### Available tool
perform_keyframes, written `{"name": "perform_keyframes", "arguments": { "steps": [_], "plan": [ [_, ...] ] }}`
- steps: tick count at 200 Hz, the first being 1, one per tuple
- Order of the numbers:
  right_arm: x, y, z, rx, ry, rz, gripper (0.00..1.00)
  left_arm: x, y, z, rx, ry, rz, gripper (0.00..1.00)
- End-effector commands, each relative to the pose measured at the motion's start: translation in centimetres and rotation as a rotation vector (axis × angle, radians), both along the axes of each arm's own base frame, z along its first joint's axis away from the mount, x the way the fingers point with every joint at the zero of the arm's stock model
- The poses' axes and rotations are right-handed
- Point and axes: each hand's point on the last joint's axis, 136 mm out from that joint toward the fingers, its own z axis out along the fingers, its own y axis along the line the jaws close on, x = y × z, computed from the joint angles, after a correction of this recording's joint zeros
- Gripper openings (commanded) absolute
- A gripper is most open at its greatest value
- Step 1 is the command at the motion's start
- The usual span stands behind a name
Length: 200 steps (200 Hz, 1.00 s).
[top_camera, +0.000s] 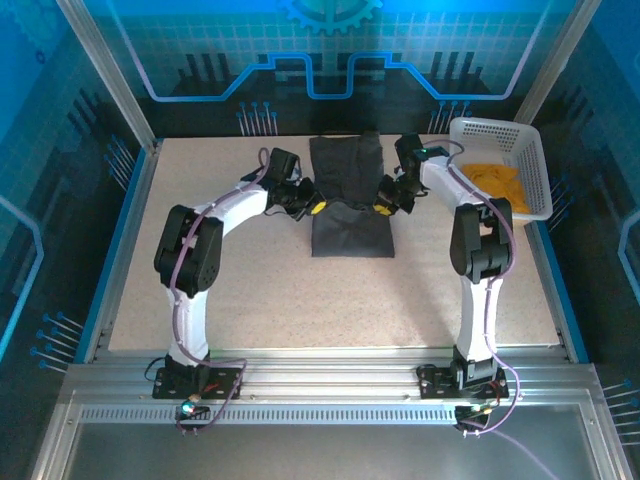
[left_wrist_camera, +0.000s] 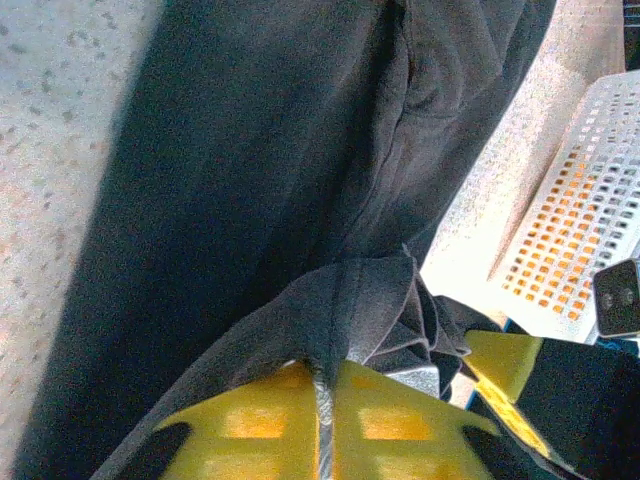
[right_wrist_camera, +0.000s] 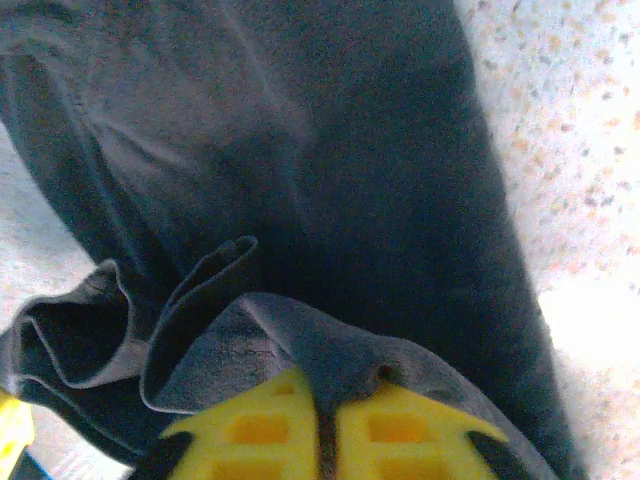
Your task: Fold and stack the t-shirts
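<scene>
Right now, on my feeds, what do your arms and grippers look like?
The left arm and right arm have white shells, black joints and a thin purple cable along each. The left gripper and right gripper have yellow fingers with rectangular moulded recesses.

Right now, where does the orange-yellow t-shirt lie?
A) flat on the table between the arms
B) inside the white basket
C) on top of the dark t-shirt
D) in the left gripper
B: the orange-yellow t-shirt lies inside the white basket at the far right, while the left gripper and the right gripper are shut on the dark t-shirt.
</scene>
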Motion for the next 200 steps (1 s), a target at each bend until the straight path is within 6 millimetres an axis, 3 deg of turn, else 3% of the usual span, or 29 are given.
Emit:
{"name": "perform_keyframes", "arguments": {
  "steps": [1,22,37,51,64,85,104,122,148,167,200],
  "plan": [
    [1.1,-1.2,0.3,-0.008,-0.009,-0.006,0.33,1.5,-0.3,0.9,-0.017,-0.040,-0.041,0.30],
    [2.3,-1.2,3.3,-0.005,-0.119,0.048,0.54,0.9,1.1,1.5,0.065,-0.041,-0.024,0.42],
    [2.3,-1.5,5.6,-0.006,-0.176,0.074,0.59,-0.8,2.2,2.4,0.098,-0.049,0.012,0.45],
    [1.0,-2.2,6.7,-0.021,-0.182,0.080,0.60,-3.3,2.7,3.0,0.101,-0.050,0.046,0.47],
    [-1.1,-2.7,6.5,-0.028,-0.152,0.065,0.58,-6.2,2.8,2.7,0.082,-0.020,0.068,0.48],
    [-5.6,-2.7,4.4,0.014,-0.102,0.023,0.53,-10.8,2.7,0.2,-0.003,0.095,0.144,0.48],
    [-9.2,-2.6,2.0,0.057,-0.058,-0.017,0.53,-13.0,2.4,-1.7,-0.068,0.167,0.218,0.52],
    [-11.6,-2.1,0.1,0.109,-0.021,-0.038,0.55,-13.0,2.2,-2.9,-0.117,0.190,0.287,0.54],
    [-12.8,-1.9,-2.2,0.117,0.034,-0.039,0.57,-11.4,1.6,-3.8,-0.141,0.201,0.318,0.52],
    [-12.9,-2.0,-3.5,0.113,0.068,-0.053,0.57,-10.5,1.1,-4.6,-0.135,0.200,0.314,0.50],
    [-11.2,-1.7,-4.6,0.123,0.083,-0.072,0.54,-10.0,0.3,-5.8,-0.137,0.224,0.297,0.40]
  ]
}}
